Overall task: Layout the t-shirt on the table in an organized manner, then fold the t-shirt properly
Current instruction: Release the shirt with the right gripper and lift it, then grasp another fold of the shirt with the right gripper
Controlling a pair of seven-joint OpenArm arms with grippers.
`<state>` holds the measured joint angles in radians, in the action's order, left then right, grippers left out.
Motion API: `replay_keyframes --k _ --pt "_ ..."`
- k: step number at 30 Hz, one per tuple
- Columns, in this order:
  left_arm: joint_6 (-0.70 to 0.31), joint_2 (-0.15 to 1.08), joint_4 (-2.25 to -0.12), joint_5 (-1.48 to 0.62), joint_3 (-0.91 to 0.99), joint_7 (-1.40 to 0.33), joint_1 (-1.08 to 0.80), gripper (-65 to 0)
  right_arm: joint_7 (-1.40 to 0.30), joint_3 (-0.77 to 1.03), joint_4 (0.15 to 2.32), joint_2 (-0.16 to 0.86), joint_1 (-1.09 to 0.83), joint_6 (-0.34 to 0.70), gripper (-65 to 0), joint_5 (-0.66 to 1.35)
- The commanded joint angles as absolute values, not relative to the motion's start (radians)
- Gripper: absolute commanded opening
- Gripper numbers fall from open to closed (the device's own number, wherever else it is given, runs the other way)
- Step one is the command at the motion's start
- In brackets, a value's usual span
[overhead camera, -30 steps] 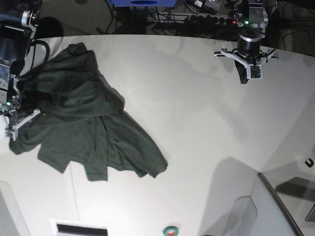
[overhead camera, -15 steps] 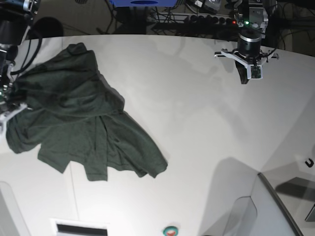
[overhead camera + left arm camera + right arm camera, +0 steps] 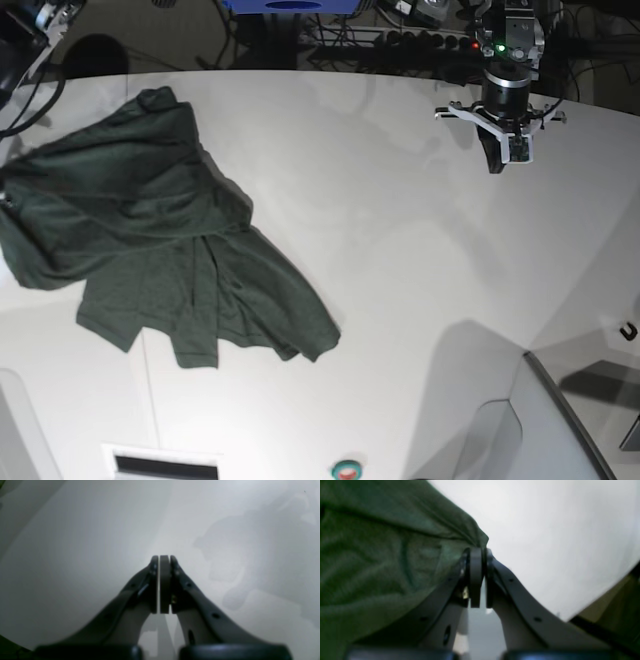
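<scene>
White and smooth, the table (image 3: 400, 260) fills nearly the whole base view, its curved far edge running beneath a dark clutter of cables and equipment (image 3: 400, 40). A thin faint seam line crosses the surface at its near left.

On the table's left portion lies the t-shirt (image 3: 170, 250), dark green and crumpled, spread unevenly with overlapping folds. One part reaches toward the table's far left edge, another trails toward the table's centre and ends in a rounded hem. Its leftmost part is drawn out to the table's left margin, where the fabric looks pulled taut and partly lifted.

Over the table's far right stands the left arm, its left gripper (image 3: 495, 160) pointing down above bare surface, well apart from the t-shirt. The left wrist view shows its pads (image 3: 165, 585) pressed flat together with nothing between them.

The right gripper (image 3: 478, 555) is barely visible in the base view, at the table's left edge. In the right wrist view its jaws are drawn together, and a bunched fold of the t-shirt (image 3: 382, 555) meets the tips; the cloth appears pinched there, though blur prevents certainty on how deep the hold is.

A small round red and green button (image 3: 347, 468) sits at the table's near edge.
</scene>
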<state>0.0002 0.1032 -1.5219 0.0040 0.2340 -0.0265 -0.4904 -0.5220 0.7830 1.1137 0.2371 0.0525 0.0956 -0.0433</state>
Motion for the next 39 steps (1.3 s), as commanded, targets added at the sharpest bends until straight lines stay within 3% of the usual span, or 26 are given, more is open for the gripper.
replay_keyframes --k 1,5,7,14,16,20,23,27,33,36,39 --pt "0.005 0.111 -1.543 0.010 0.232 -0.002 -0.492 -64.7 -0.530 0.809 1.144 0.268 0.070 0.044 -55.5 -0.079" --pt "0.005 0.111 -1.537 0.001 0.240 -0.002 -0.492 -63.8 -0.553 0.763 1.280 0.229 0.031 0.067 -32.0 -0.082" --pt "0.005 0.110 -1.537 0.001 0.242 -0.002 -0.492 -63.7 -0.553 0.682 1.379 0.211 -0.004 0.142 -28.1 -0.082" --pt "0.005 0.108 -1.543 0.001 0.242 -0.004 -0.495 -63.4 -0.559 0.446 1.465 0.196 -0.004 0.196 -27.6 -0.082" --pt "0.005 0.108 -1.543 0.001 0.242 -0.004 -0.501 -56.4 -0.559 0.378 1.445 0.197 0.001 0.196 -27.6 -0.082" --pt "0.004 0.105 -1.544 -0.001 0.231 -0.004 -0.501 -31.4 -0.565 0.291 1.449 0.202 -0.013 0.196 -27.6 -0.082" --pt "0.004 0.110 -1.552 -0.001 0.188 -0.004 -0.492 -22.1 -0.605 0.249 1.451 0.202 -0.031 0.197 -27.6 -0.082" --pt "0.004 0.116 -1.590 -0.001 0.127 -0.004 -0.490 -21.9 -0.644 0.203 1.477 0.202 -0.073 0.197 -27.5 -0.082" --pt "0.004 0.113 -1.583 -0.001 0.119 -0.004 -0.490 -21.9 -0.642 0.174 1.692 0.173 -0.189 0.191 -27.5 -0.082" --pt "0.004 0.116 -1.583 -0.001 0.125 -0.004 -0.490 -23.2 -0.645 0.223 1.603 0.177 -0.099 0.174 -27.5 -0.084" --pt "0.004 0.119 -1.583 -0.001 0.128 -0.004 -0.498 -26.7 -0.642 0.329 1.351 0.200 0.053 0.143 -27.5 -0.084"
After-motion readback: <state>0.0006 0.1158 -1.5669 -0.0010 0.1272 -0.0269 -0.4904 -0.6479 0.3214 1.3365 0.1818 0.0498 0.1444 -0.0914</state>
